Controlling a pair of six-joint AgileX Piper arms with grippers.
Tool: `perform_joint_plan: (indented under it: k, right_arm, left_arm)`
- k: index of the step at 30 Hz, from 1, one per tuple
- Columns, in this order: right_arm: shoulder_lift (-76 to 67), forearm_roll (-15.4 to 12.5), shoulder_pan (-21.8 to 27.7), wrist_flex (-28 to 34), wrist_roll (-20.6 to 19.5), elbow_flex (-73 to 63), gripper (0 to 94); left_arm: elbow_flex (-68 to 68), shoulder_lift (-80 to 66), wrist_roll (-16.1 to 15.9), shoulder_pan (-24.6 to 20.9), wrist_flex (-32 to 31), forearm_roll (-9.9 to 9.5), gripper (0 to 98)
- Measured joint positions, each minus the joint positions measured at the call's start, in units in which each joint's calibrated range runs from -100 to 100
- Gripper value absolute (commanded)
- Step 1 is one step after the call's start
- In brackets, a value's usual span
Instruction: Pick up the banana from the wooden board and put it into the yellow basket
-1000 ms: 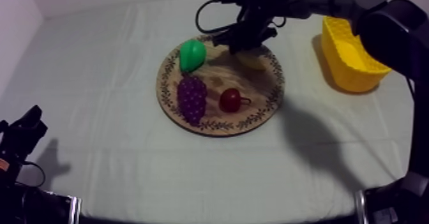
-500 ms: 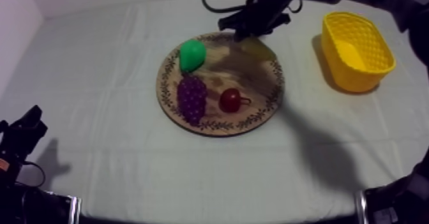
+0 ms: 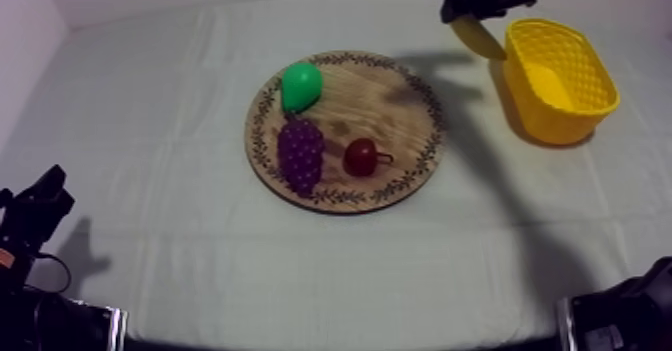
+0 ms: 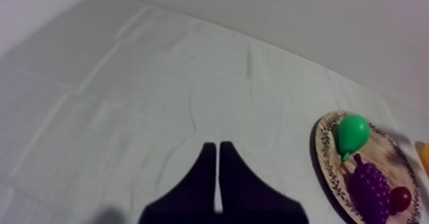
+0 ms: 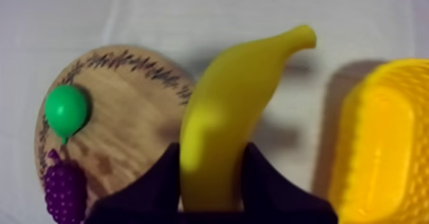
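Observation:
My right gripper [image 3: 462, 13] hangs high at the back of the table, shut on the yellow banana [image 3: 477, 37], which points down beside the yellow basket [image 3: 560, 75]. From the right wrist the banana [image 5: 223, 118] sits clamped between the two black fingers [image 5: 159, 182], above the cloth between the wooden board [image 5: 121, 112] and the basket [image 5: 383, 143]. The round wooden board [image 3: 400, 105] lies mid-table with a green pear [image 3: 300, 85], purple grapes [image 3: 300, 153] and a small red fruit [image 3: 360, 157]. My left gripper [image 4: 218, 175] is shut on nothing, low over bare cloth, left of the board [image 4: 325, 150].
The left arm [image 3: 35, 215] rests at the lower left edge of the table. The basket stands at the right, near the back. In the left wrist view the pear [image 4: 352, 132], the grapes [image 4: 370, 185] and the red fruit [image 4: 400, 198] lie on the board.
The right gripper has lifted the banana off the board and carried it up and right, to beside the basket. The left arm has not moved.

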Motion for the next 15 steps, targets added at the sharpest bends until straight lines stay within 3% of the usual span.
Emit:
perform_joint_plan:
  k: [15]
  right_arm:
    - [1.59, -0.13, 14.58, -1.44, 4.2, 0.27, 18.3]
  left_arm:
    - [0.0, 0.0, 0.0, 0.0, 0.0, 0.0, 0.1]
